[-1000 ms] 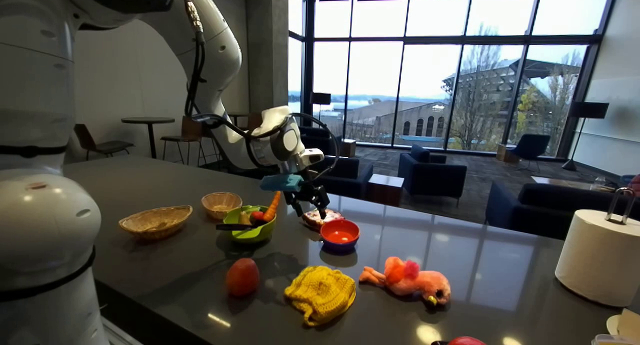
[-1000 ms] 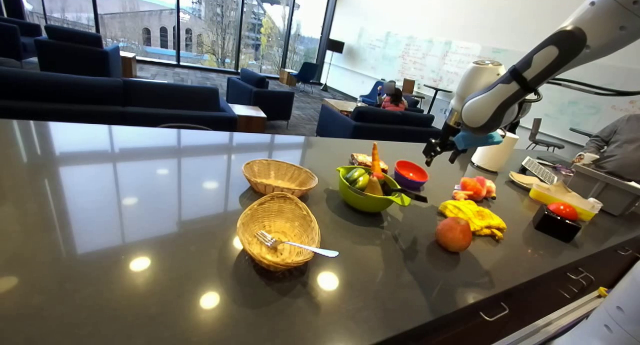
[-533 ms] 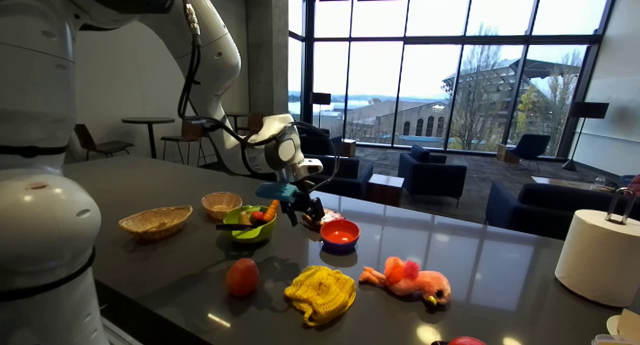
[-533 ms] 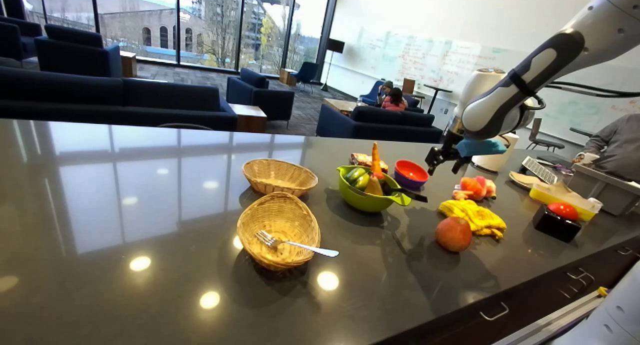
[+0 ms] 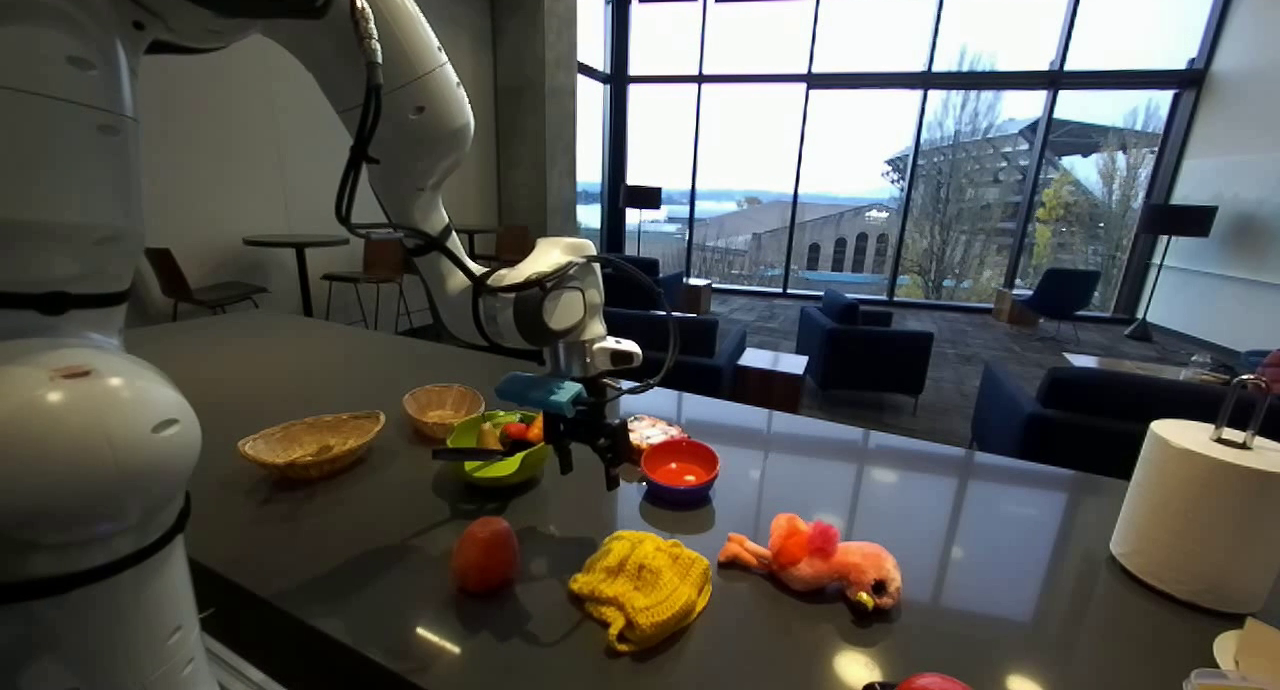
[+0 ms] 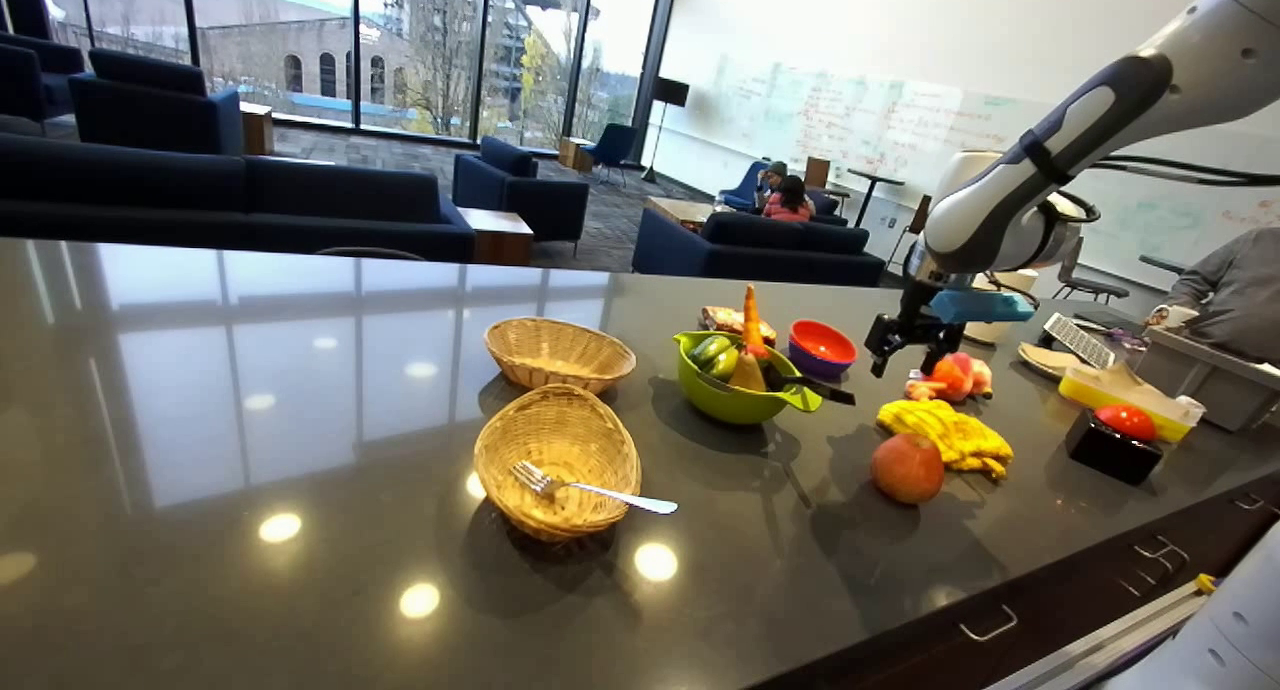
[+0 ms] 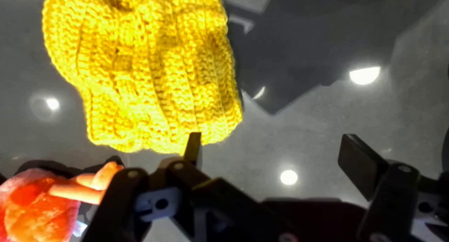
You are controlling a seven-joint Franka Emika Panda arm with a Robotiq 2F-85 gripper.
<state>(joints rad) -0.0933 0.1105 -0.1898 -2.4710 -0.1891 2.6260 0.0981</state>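
gripper [image 7: 272, 142] is held above counter [image 6: 780, 560], jaws spread wide; yellow knit cloth [image 7: 151, 70] is laid nearer the drawer-side edge than red bowl [image 6: 822, 343].

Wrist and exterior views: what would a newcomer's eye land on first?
Probably the yellow knitted cloth, glaringly bright in the wrist view's upper left, on the dark counter. Next, the open gripper hanging over the counter with nothing between its fingers, and the pink plush bird lying beside the cloth. In an exterior view, a carrot sticks up from the lime-green bowl.
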